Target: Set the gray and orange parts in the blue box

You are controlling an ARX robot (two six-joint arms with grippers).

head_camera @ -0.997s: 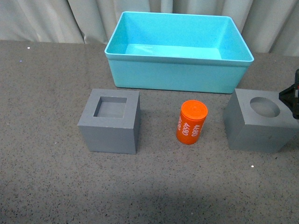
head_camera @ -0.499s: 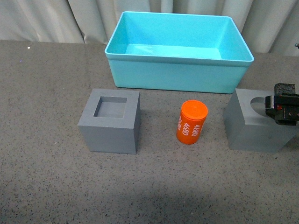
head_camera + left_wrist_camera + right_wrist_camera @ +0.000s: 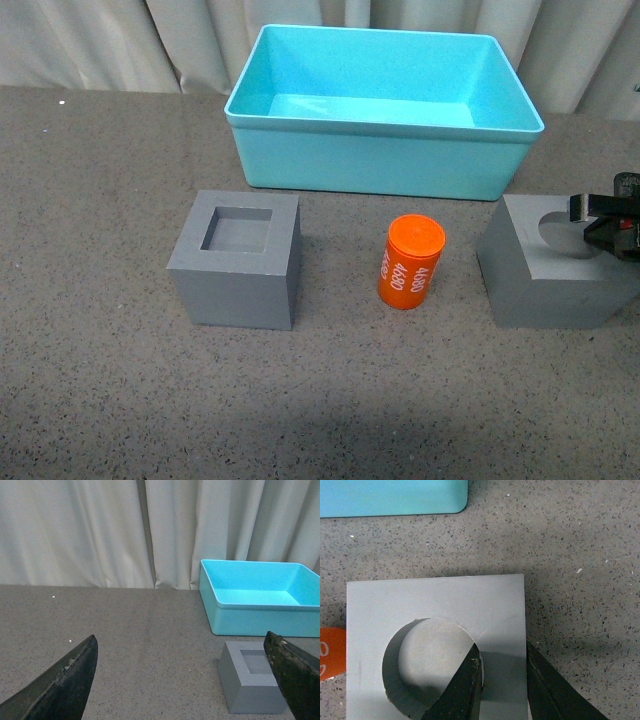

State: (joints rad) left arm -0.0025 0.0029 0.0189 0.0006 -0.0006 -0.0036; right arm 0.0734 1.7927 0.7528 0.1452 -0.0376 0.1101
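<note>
Right gripper [image 3: 502, 651] is pinching, I think, one wall of the round-recess cube [image 3: 545, 278], recess facing up, just right of the blue box's [image 3: 380, 160] front. Orange cylinder [image 3: 410, 262] is standing upright nearby. Left gripper [image 3: 180, 637] is gaping wide.

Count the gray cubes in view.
2. The gray cube with a square recess sits left of the orange cylinder; the gray cube with a round recess sits right of it. None appears hidden.

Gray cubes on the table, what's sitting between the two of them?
The orange cylinder stands upright between the square-recess cube and the round-recess cube, touching neither. The front view shows this.
</note>
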